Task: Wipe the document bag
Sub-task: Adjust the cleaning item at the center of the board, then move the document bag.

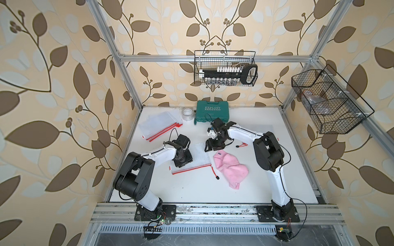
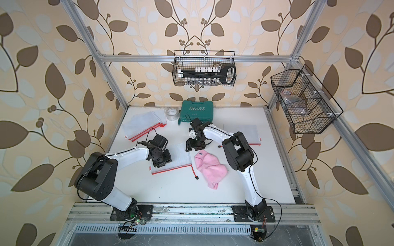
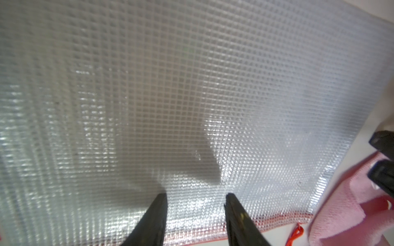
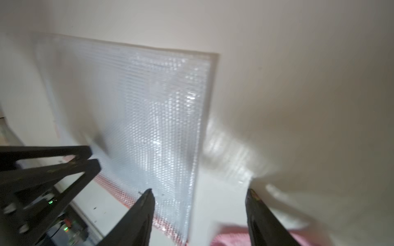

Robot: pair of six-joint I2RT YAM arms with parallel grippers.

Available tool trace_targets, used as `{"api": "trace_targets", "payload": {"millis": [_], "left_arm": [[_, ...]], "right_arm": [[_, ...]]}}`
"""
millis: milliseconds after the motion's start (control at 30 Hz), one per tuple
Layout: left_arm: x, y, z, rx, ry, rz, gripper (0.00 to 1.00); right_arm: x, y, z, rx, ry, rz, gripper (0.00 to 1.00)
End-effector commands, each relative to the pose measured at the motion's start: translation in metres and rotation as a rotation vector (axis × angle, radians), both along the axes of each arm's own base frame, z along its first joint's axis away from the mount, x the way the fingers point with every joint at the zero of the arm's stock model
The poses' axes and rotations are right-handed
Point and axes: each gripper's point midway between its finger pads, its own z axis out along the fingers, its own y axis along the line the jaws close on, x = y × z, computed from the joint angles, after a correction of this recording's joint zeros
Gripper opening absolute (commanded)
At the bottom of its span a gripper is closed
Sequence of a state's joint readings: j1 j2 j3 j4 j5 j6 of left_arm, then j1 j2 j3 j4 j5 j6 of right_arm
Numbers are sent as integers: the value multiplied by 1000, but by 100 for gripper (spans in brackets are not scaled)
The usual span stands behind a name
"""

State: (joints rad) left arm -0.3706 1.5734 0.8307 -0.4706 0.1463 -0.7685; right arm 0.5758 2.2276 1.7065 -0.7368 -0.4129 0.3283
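Document bag (image 1: pixel 201 155) lies flat mid-table, mesh face up, red zipper edge toward the arm bases. Left gripper (image 3: pixel 196 194) is down on its left half, fingers spread with nothing between them and tips at the mesh. Its wrist body hides that part of the bag in both top views. Right gripper (image 4: pixel 199 191) hangs over the bag's far right corner, fingers spread too, nothing in them. Pink cloth (image 1: pixel 231 168) lies loose on the table (image 1: pixel 191 191) just right of the bag. Can't tell whether its near corner touches the bag edge. Red zipper pull (image 1: pixel 213 171) trails between bag and cloth. Around it: stack of spare mesh bags (image 1: pixel 160 126) at far left, tape roll (image 1: pixel 187 114) and green tool case (image 1: pixel 213 110) by the back wall. One more mesh bag (image 2: pixel 252 133) lies beneath the right arm, partly covered. Wire basket (image 1: pixel 226 70) with tools hangs on the back rail, second wire basket (image 1: pixel 329 102) on the right rail, both off the table.
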Motion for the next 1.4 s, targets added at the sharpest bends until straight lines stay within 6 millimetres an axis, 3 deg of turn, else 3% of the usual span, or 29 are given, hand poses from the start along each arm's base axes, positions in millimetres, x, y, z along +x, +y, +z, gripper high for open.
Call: {"api": "trace_targets", "payload": {"millis": [0,233,367,467,600,700,800,833,933,1067,1200,1367], "left_arm": [[-25,26,-33,107,116,27,47],[-26,25,-35,107,122,25,47],[-28,26,-36,106,122,29,47],[-30,27,-37,106,123,31,47],[-30,28,-34,107,116,37,47],[-24,26,-19,85,60,47,48],[-11,27,17,78,-34,54,51],[-5,29,41,72,-102,56,53],[7,36,95,55,-220,66,55],[10,41,142,41,-307,57,56],[5,39,152,2,-334,59,56],[4,34,136,-11,-287,50,56]], "right_arm": [[-32,6,-43,-1,158,11,65],[-49,22,-64,62,232,-1,65],[-46,33,-56,171,239,-36,60],[-42,35,-44,195,212,-38,48],[-36,28,-27,177,157,-50,17],[-25,24,-2,142,85,-37,1],[-11,25,35,106,7,-15,0],[-5,22,49,88,-21,-14,0],[16,-12,87,-12,-84,-39,0],[37,-100,114,-199,-104,-113,0],[51,-181,120,-296,-110,-194,0],[66,-272,98,-479,-93,-264,0]]}}
